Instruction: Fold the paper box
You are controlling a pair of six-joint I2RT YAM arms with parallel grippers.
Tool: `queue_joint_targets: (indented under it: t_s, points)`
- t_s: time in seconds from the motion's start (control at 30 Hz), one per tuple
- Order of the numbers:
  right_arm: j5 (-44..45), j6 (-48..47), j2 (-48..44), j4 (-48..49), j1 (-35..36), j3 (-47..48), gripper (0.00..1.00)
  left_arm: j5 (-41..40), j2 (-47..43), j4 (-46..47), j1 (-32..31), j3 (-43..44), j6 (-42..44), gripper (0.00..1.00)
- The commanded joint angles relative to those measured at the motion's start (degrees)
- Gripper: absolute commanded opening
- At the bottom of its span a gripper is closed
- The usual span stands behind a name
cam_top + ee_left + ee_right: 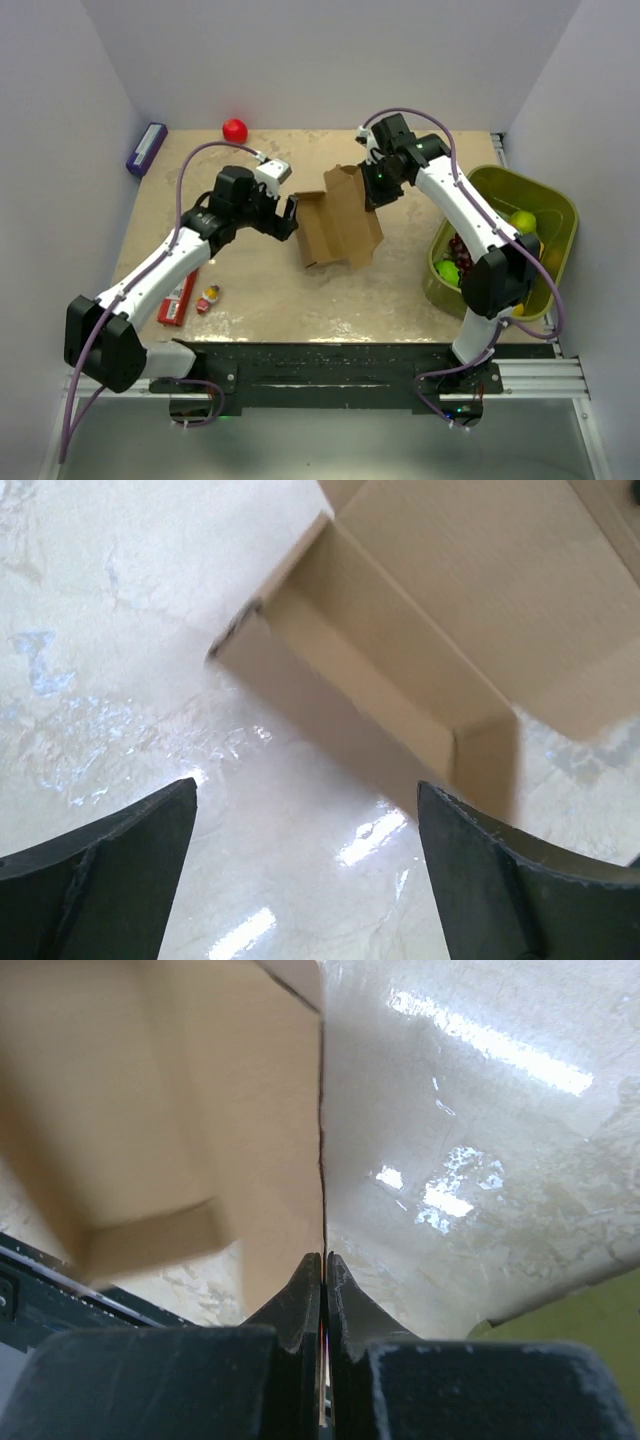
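Right tool (324,1278) clamped on the paper box (340,225) — left tool (306,798) spread apart, just beside it.

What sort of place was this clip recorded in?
Probably a robot lab booth, not a home or shop: plain white walls box in a tabletop, both arms are bolted to a metal rail, and unrelated props, a green bin and a red ball, lie about.

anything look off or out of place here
Nothing is spilled or damaged. The only odd thing is the paper box: it hangs half-folded and askew above mid-table with one flap raised, because the right gripper is shut on its edge. The left gripper is open just beside it.
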Motion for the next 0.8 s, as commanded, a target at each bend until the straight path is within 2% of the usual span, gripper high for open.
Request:
queue_joint_targets:
  t_s: [0.0, 0.17, 0.37, 0.43, 0.47, 0.5, 0.7, 0.73, 0.77]
  points:
    - [3.4, -1.7, -0.9, -6.2, -0.1, 3.4, 0.0, 10.1, -3.9, 5.1, 1.1, -0.9, -1.5, 0.98]
    - [4.3, -1.0, 0.3, -6.0, 0.0, 2.6, 0.0, 14.6, -4.5, 6.7, 1.8, -1.0, -2.3, 1.0]
    - [5.8, -0.3, 3.2, -5.9, -0.1, 1.5, 0.01, 15.4, -4.2, 7.4, 3.7, -1.7, -4.1, 1.0]
    - [5.8, 0.1, 3.4, -5.3, 0.0, 1.4, 0.06, 15.5, -3.9, 7.5, 4.7, -1.8, -4.7, 1.0]
    - [5.8, 0.4, 3.4, -5.0, 0.0, 1.4, 0.11, 15.5, -3.7, 7.6, 5.0, -1.9, -4.9, 1.0]
    - [5.7, 0.8, 3.1, -4.3, 0.1, 1.2, 0.23, 15.8, -3.5, 7.5, 5.3, -2.0, -5.2, 1.0]
    - [3.7, 1.5, 1.5, -0.2, 0.0, 0.1, 0.56, 15.9, -2.9, 8.0, 6.3, -2.7, -5.5, 1.0]
    - [3.2, 1.7, 0.9, 0.2, 0.0, -0.1, 0.67, 15.8, -2.7, 7.9, 6.3, -2.8, -5.4, 1.0]
    - [3.0, 1.7, 0.6, 0.7, 0.0, 0.0, 0.71, 15.5, -2.7, 7.9, 6.4, -2.8, -5.3, 1.0]
